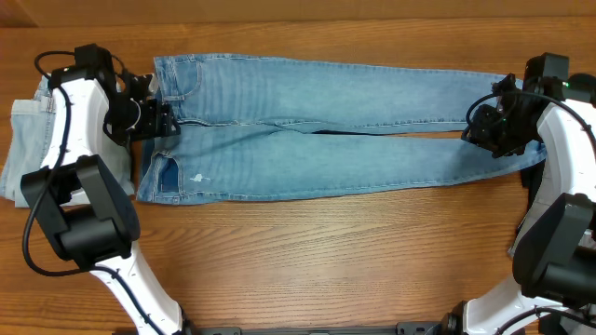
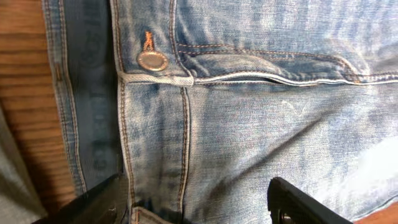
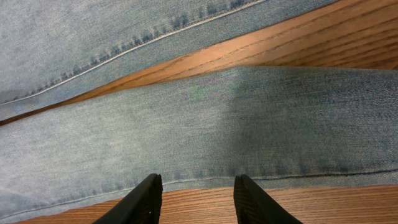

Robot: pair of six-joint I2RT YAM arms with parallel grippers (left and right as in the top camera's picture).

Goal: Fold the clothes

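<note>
the long mid-blue denim jeans [image 1: 326,130] lie spread flat on the wooden table [image 1: 317,270], filling the upper middle of the overhead frame from left to right. their long axis runs sideways across that frame. the waistband sits at the left end, the two legs point right, and the hems end near the right edge. the legs lie side by side, with a thin gap opening between them toward the right. no fold shows in them yet, so by my reading the task is at its start for this pair: the garment is laid out flat and every fold is left to make, probably leg over leg and then end to end. a pale-wash denim garment [image 1: 20,140] lies at the far left edge, partly under the left arm; whether it is folded i cannot tell. the left hand [image 2: 196,186] is over the waistband, its fingers wide apart on either side of the fly seam below the round brass button [image 2: 152,60], gripping nothing. the right hand [image 3: 198,186] is at the hem end, over an edge of one leg, its fingers parted with cloth edge and bare wood between them, holding nothing. whether either hand touches the denim i cannot tell.
</note>
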